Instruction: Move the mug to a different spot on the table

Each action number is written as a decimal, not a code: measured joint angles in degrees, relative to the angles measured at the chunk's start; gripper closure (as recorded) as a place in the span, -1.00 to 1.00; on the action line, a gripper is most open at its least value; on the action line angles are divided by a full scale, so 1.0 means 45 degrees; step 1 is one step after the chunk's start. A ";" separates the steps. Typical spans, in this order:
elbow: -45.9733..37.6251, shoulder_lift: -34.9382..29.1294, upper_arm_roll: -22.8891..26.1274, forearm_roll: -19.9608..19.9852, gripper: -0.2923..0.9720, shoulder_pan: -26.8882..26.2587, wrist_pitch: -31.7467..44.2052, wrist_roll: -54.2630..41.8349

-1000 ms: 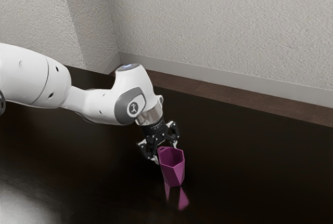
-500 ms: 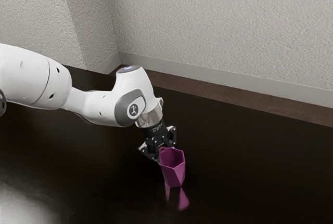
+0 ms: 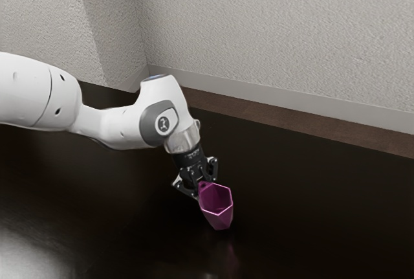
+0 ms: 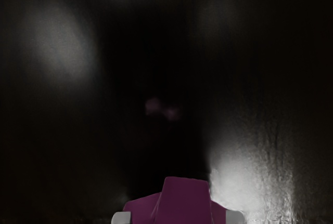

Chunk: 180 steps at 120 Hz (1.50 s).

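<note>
Mug [image 3: 217, 206], purple, tilted, rim pinched in the gripper [image 3: 197, 186], just above dark table [image 3: 323, 214]

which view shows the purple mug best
The exterior view: the whole mug is visible there, tilted, with the gripper shut on its rim. The wrist view catches a blurred purple part of the mug just under the hand.

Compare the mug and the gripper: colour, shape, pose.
Colour: the mug is purple, the gripper is black.
Shape: the mug is a faceted cup that tapers to its base, while the gripper is two thin fingers under a boxy hand.
Pose: the mug is tilted with its mouth open upward, and the gripper slants down onto its rim.
Shared: they meet at the rim, where the gripper is shut on the mug.
</note>
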<state>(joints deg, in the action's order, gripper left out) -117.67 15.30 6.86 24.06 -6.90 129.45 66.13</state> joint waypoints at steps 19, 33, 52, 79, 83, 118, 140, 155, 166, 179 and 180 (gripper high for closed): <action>0.0222 -0.0033 -0.0567 0.1102 0.54 0.0130 -0.1040 -0.0221; 0.0404 -0.0034 -0.1143 0.1494 0.61 0.0321 -0.1714 -0.0408; 0.0485 -0.0034 -0.1994 0.1763 0.67 0.0425 -0.2425 -0.0681; 0.0920 0.0297 -0.2752 0.1928 0.64 0.0949 -0.2892 -0.1210; 0.1008 0.0398 -0.2842 0.1968 0.63 0.1051 -0.2951 -0.1305; 0.1130 0.0977 -0.3782 0.2377 0.63 0.1486 -0.3217 -0.2246; 0.1130 0.1243 -0.4160 0.2641 0.62 0.1698 -0.3360 -0.2845; 0.1131 0.1400 -0.4234 0.2759 0.62 0.1828 -0.3410 -0.3203; 0.1278 0.1680 -0.4244 0.2815 0.62 0.1942 -0.3429 -0.3452; 0.1484 0.1976 -0.4321 0.2864 0.64 0.2055 -0.3444 -0.3721; 0.1490 0.1990 -0.4335 0.2868 0.65 0.2059 -0.3446 -0.3741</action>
<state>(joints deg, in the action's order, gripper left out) -110.97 24.25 -12.64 36.97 2.36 113.95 49.29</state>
